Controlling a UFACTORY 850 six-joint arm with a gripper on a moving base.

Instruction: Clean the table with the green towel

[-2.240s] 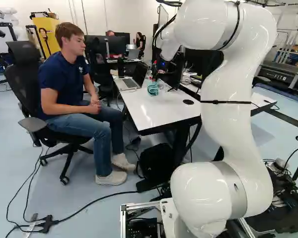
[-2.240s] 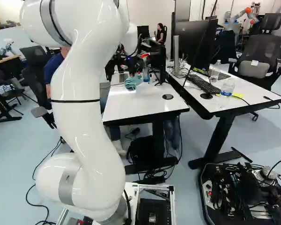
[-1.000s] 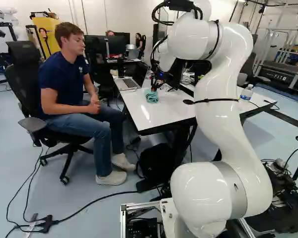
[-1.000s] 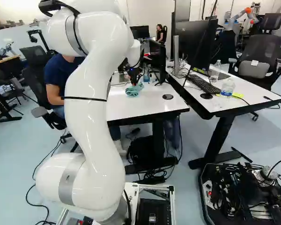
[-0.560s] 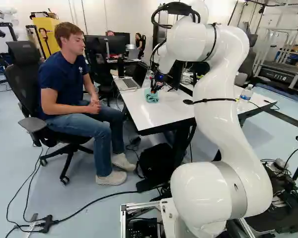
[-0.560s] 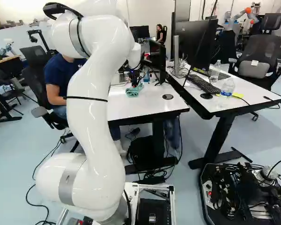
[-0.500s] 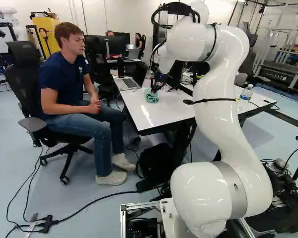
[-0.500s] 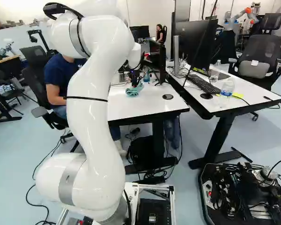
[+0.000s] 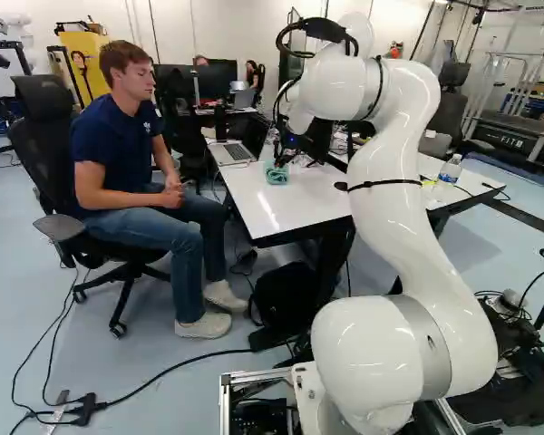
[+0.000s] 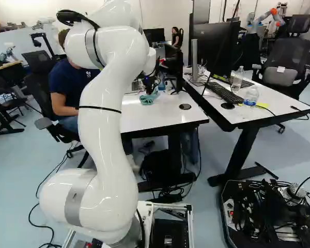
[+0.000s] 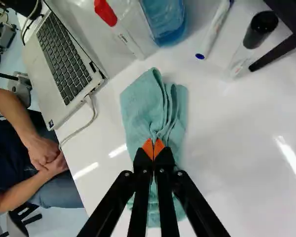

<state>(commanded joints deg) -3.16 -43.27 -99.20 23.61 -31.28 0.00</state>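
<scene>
Our arm (image 9: 390, 181) reaches lower over the white table (image 11: 237, 148) than 2.2 seconds ago, and the base has not moved. The green towel (image 11: 140, 103) is still near the bottle.

We have the fingers (image 11: 147, 149) clenched on a gathered fold of the towel, which lies on the table under them and spreads out ahead.

The table's long edge runs to one side of the fingers, with a person (image 11: 44, 153) sitting just beyond and an open laptop (image 11: 49, 84) ahead on that side. Bare tabletop lies on the other side.

Our fingers cover the middle of the towel's near part. Past the towel, the blue bottle (image 11: 165, 22) is cut off, as is the red-capped marker (image 11: 106, 12) beside it.
</scene>
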